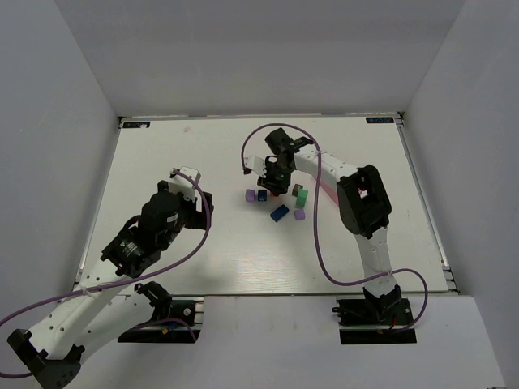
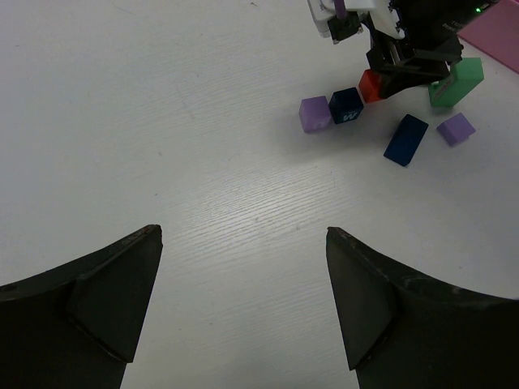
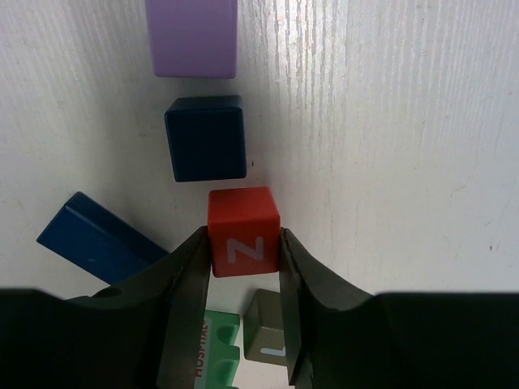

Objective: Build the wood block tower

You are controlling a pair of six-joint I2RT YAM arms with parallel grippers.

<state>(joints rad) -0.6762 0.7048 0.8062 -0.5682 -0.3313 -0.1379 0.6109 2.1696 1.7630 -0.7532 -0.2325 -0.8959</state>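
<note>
My right gripper (image 3: pixel 243 247) is shut on a red cube (image 3: pixel 243 231) marked Z, one finger on each side. It holds the cube low over the table, just beside a navy cube (image 3: pixel 206 138), with a lilac cube (image 3: pixel 192 36) beyond. A blue brick (image 3: pixel 97 239), a green brick (image 3: pixel 215 356) and an olive cube (image 3: pixel 263 328) lie near the fingers. In the top view the right gripper (image 1: pixel 274 185) is over the cluster, next to the navy cube. My left gripper (image 2: pixel 243 243) is open and empty, well short of the blocks, seen in the top view (image 1: pixel 193 180) at the left.
A pink tray (image 2: pixel 495 32) lies to the right of the blocks, partly under the right arm. A small lilac block (image 2: pixel 456 129) sits right of the blue brick (image 2: pixel 405 139). White walls enclose the table (image 1: pixel 203 259) on three sides.
</note>
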